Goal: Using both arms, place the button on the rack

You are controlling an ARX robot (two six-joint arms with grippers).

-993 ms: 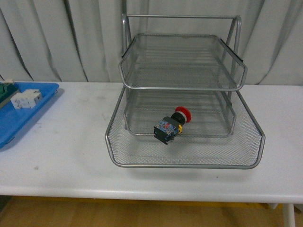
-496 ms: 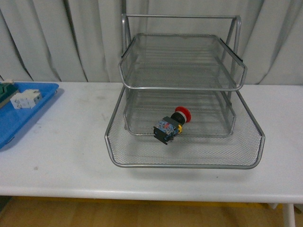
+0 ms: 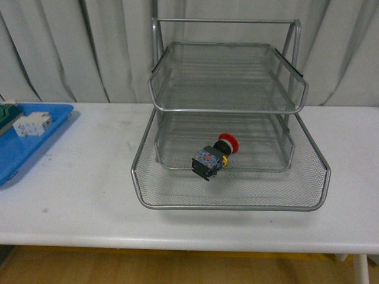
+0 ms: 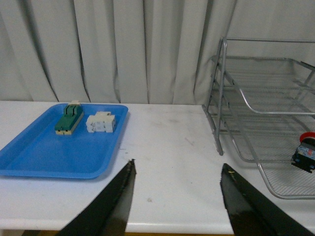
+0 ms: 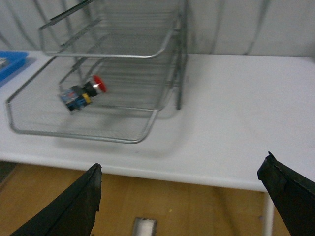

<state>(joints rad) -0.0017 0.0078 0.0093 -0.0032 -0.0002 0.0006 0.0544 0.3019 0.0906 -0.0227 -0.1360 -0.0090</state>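
Note:
The button (image 3: 214, 156), red cap, yellow ring and black-blue body, lies on its side in the pulled-out bottom tray of the silver wire rack (image 3: 231, 204). In the right wrist view the button (image 5: 82, 92) shows in the same tray of the rack (image 5: 78, 135); at the left wrist view's edge the button (image 4: 305, 153) is partly cut off, in the rack's bottom tray. Neither arm shows in the front view. My left gripper (image 4: 177, 167) is open over bare table, off the rack's left side. My right gripper (image 5: 183, 164) is open, back past the table's front edge.
A blue plastic tray (image 3: 23, 155) at the table's left holds a white terminal block (image 3: 31, 124) and a green-and-cream switch (image 4: 68, 119). The white table (image 3: 83, 189) ends at a front edge, with wooden floor (image 5: 197, 206) below. Grey curtains hang behind.

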